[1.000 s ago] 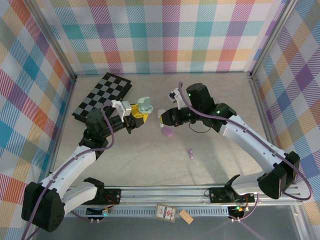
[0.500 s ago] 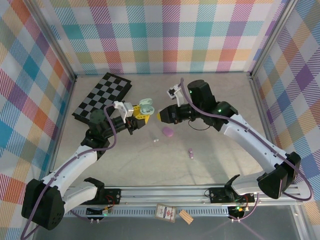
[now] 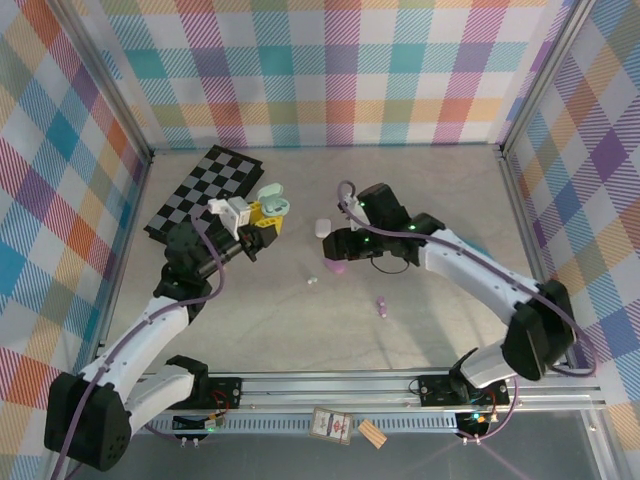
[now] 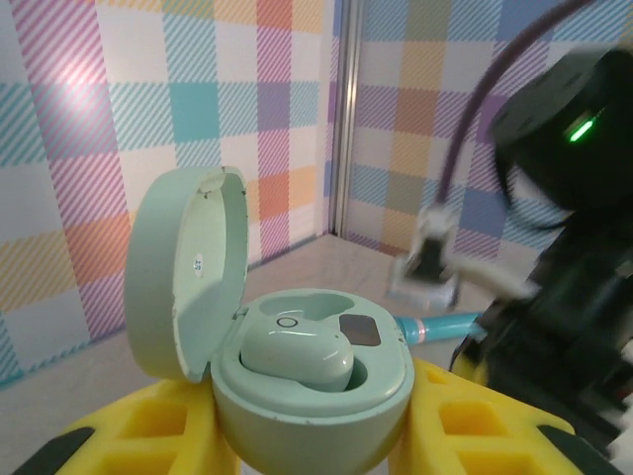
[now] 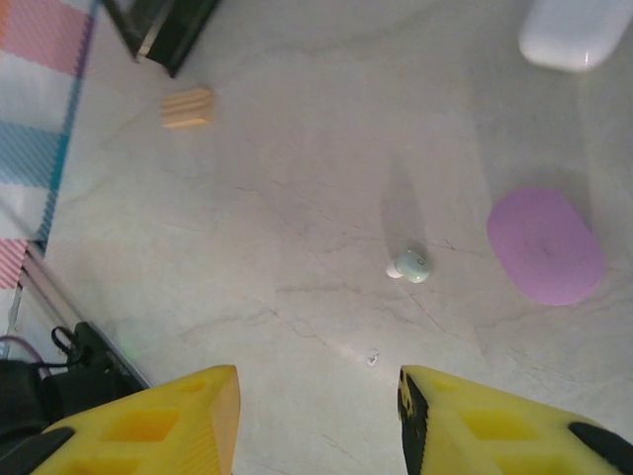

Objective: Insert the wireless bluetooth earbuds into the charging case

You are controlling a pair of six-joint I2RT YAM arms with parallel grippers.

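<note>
As I read the table from the near rail [image 3: 300,385] outward, a small card [image 3: 330,425] at that rail carries print too small for me to read. Beyond it two purple earbuds lie loose on the table [image 3: 250,310]. A pale green earbud [image 5: 409,265] lies apart from them, near the closed purple case [image 5: 544,245]. The right gripper [image 5: 316,401] hovers above that green bud with its yellow fingers spread and nothing between them. A closed white case [image 5: 574,30] sits just past the purple one. Farther back on my left, the left gripper [image 4: 312,426] pinches the pale green charging case [image 4: 316,386] from both sides, its lid [image 4: 183,277] flipped open. In it I see a seated earbud [image 4: 297,356], and the socket beside it looks empty. I judge this case half filled: the loose green bud has yet to be picked up and seated. The lid's inner face bears tiny marks I can't make out, and no brand is legible.
</note>
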